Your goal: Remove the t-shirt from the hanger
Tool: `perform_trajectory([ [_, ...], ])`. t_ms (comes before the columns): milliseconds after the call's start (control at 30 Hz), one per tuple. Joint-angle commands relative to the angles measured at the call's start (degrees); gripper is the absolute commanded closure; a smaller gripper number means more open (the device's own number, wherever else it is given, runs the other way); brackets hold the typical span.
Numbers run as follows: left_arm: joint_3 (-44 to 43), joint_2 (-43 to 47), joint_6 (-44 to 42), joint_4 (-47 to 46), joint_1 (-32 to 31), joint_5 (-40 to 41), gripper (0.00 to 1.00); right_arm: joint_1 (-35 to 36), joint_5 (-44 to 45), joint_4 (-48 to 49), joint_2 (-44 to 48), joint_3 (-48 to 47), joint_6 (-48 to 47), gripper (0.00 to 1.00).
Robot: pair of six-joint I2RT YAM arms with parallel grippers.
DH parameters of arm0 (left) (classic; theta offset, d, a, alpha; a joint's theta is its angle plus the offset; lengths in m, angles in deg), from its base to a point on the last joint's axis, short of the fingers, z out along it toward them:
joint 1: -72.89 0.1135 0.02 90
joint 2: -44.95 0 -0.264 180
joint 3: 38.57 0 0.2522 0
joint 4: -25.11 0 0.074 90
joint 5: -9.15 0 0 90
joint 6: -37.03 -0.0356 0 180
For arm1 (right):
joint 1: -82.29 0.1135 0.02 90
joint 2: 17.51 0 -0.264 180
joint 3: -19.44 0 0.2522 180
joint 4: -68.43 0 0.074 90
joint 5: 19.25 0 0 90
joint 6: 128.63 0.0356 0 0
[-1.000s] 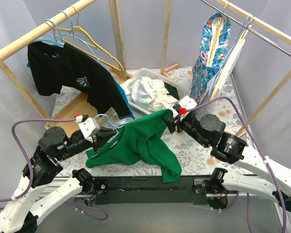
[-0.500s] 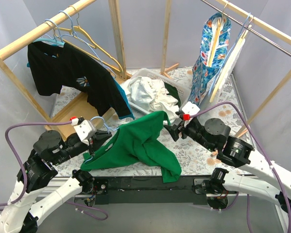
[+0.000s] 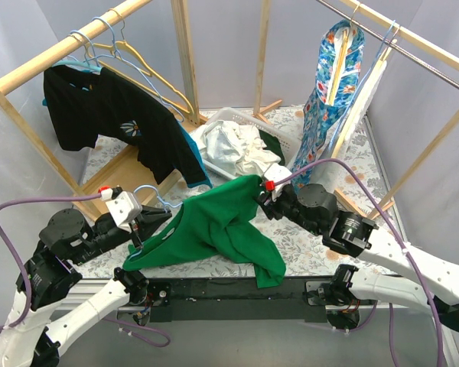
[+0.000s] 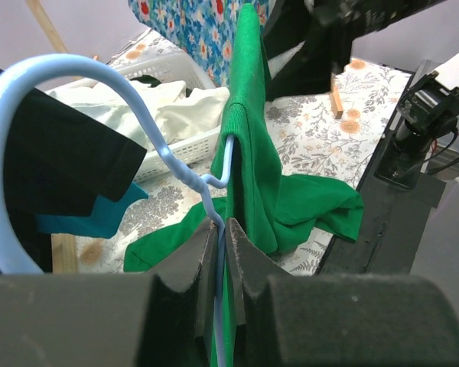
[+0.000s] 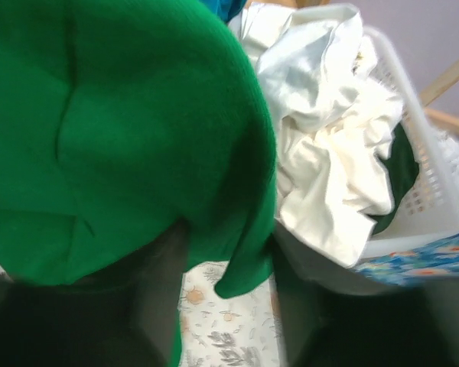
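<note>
One green t-shirt [image 3: 222, 225] hangs rumpled on a light-blue wire hanger [image 3: 148, 193]. Its upper shoulder is drawn to a peak, one sleeve trails toward the near table edge, and the neckline opens out to the left (plain cloth, no print showing). It lies over the flowered tabletop [image 3: 294, 243] between the two arms, in front of the white laundry basket [image 3: 223, 116].

The left gripper [image 3: 140, 219] is clamped on the hanger's neck just below the hook, and its wrist view shows the wire pinched between the jaws with the shirt hanging just beyond them. The right gripper [image 3: 265, 196] sits at the raised shoulder. In its wrist view the fingers [image 5: 157, 306] stand apart with a fold of green between them, not pinched.

Compared with half a second ago, the left arm has drawn the hanger further left, and the right gripper, then wider open, has come down at the peak.
</note>
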Motion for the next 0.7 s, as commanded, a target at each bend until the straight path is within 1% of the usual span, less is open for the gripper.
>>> perform_trajectory([
  [0, -1.97, 0.73, 0.86, 0.49, 0.24, -1.43, 1.0, -0.22, 2.0, 8.05, -0.75, -0.28, -1.24, 0.63],
  [33, -1.8, 0.65, 1.03, 0.84, 0.24, -1.43, 1.0, -0.3, 2.62, 8.76, -0.92, -0.29, -1.15, 0.75],
  [67, -1.71, 0.73, 1.03, 0.93, 0.24, -1.34, 1.0, -0.39, 4.63, 9.98, -0.92, -0.29, -1.24, 0.93],
  [100, -1.79, 0.82, 1.12, 1.2, 0.24, -1.17, 1.0, -0.39, 6.13, 9.91, -0.84, -0.02, -0.72, 0.99],
  [167, -1.79, 0.91, 1.12, 2.07, 0.24, -0.73, 1.0, -0.57, 9.11, 13.15, 0.13, 0.59, -0.62, 0.99],
  [233, -1.8, 1.08, 1.03, 2.95, 0.24, -0.38, 1.0, -0.74, 11.67, 14.38, 1.44, 1.9, -0.01, 0.99],
  [400, -2.94, 2.14, 1.3, 4.62, 0.24, 0.68, 1.0, -2.06, 23.26, 17.2, 3.47, 3.93, 2.1, 0.99],
  [500, -3.9, 3.01, 1.3, 5.59, 0.24, 1.81, 1.0, -4.08, 26.79, 17.38, 4.08, 4.46, 3.94, 0.99],
  [633, -5.22, 4.15, 1.21, 6.47, 0.24, 3.93, 1.0, -7.15, 29.95, 15.28, 4.52, 5.07, 7.46, 0.99],
  [667, -5.4, 4.25, 1.21, 6.47, 0.24, 4.45, 1.0, -7.68, 30.66, 14.92, 4.61, 5.42, 9.99, 0.99],
])
